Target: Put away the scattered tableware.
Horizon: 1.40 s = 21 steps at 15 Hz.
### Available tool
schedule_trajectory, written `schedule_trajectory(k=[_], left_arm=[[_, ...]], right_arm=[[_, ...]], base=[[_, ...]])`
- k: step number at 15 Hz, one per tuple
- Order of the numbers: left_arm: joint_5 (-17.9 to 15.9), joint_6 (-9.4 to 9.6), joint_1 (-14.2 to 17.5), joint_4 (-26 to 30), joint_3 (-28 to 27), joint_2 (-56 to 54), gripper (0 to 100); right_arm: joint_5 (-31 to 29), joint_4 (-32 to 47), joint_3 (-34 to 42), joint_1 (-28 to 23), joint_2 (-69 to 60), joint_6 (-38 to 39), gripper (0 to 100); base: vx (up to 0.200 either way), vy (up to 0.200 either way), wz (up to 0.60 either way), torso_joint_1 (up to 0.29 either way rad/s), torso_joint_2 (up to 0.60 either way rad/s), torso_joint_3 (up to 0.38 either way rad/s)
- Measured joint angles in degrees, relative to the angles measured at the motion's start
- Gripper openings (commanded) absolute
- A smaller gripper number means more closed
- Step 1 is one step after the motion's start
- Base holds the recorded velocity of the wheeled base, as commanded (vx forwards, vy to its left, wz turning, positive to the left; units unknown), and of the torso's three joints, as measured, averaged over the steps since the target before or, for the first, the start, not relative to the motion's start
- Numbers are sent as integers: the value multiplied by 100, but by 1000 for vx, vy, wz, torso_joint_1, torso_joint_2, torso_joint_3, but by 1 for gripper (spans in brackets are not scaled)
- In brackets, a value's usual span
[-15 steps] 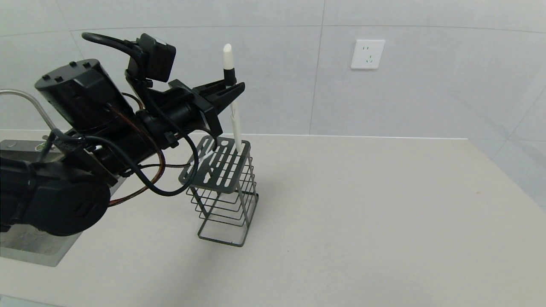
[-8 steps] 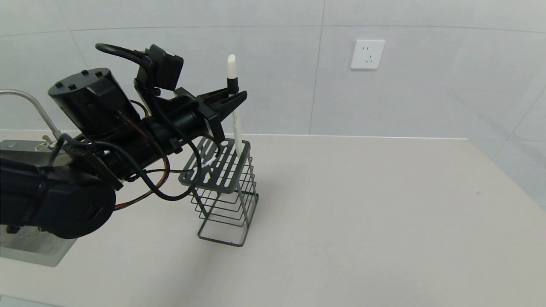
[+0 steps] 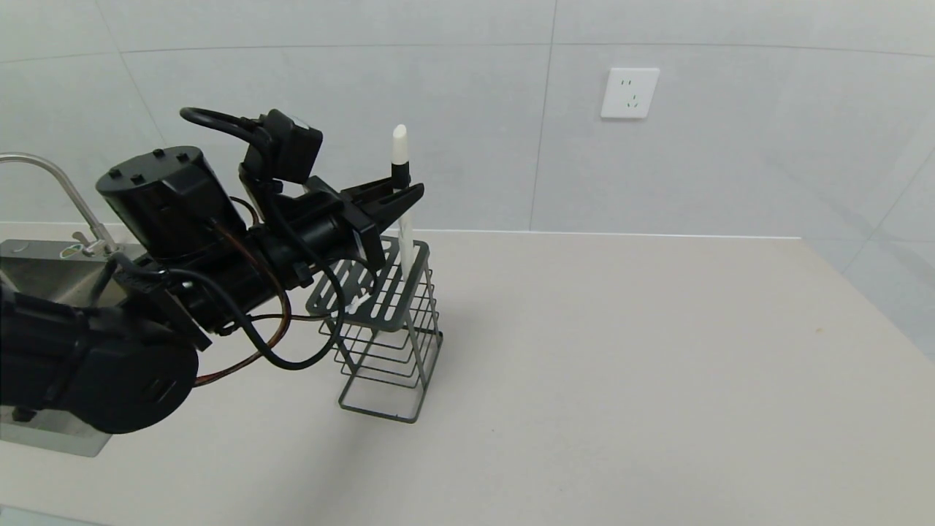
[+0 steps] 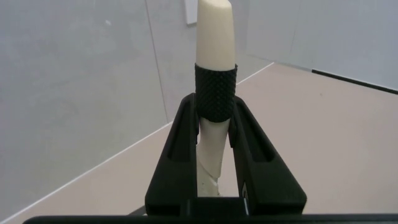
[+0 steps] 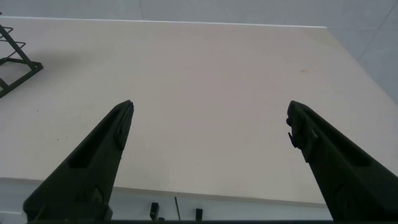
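My left gripper (image 3: 398, 191) is shut on a white utensil (image 3: 402, 212) with a black knurled band, holding it upright over the dark wire cutlery rack (image 3: 383, 321). The utensil's lower end passes through a slot in the rack's slotted top plate at its far right corner. A white bit of cabling hangs over that plate under the arm. In the left wrist view the white utensil (image 4: 214, 93) stands between the two black fingers (image 4: 180, 143). My right gripper (image 5: 211, 155) is open above the bare counter with nothing between its fingers.
The rack stands on a beige counter (image 3: 621, 351) against a grey tiled wall with a white socket (image 3: 630, 92). A steel sink (image 3: 44, 270) with a curved tap (image 3: 51, 179) sits at the left. A corner of the rack (image 5: 15, 62) shows in the right wrist view.
My left gripper has come down with the white utensil, pushing it deeper through the rack's top slot. The right gripper has no earlier frame.
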Motion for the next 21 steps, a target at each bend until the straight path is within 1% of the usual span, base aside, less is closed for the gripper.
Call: schedule_trajectory(k=[6, 21], left_arm=[[17, -50, 0, -33, 155, 83, 0], [17, -61, -24, -148, 315, 396, 0]], right_arm=[[-1, 0, 0, 0, 0, 2, 100], [0, 0, 0, 0, 0, 0, 100]], base=[[0, 0, 0, 0, 0, 0], [0, 0, 0, 0, 0, 0]])
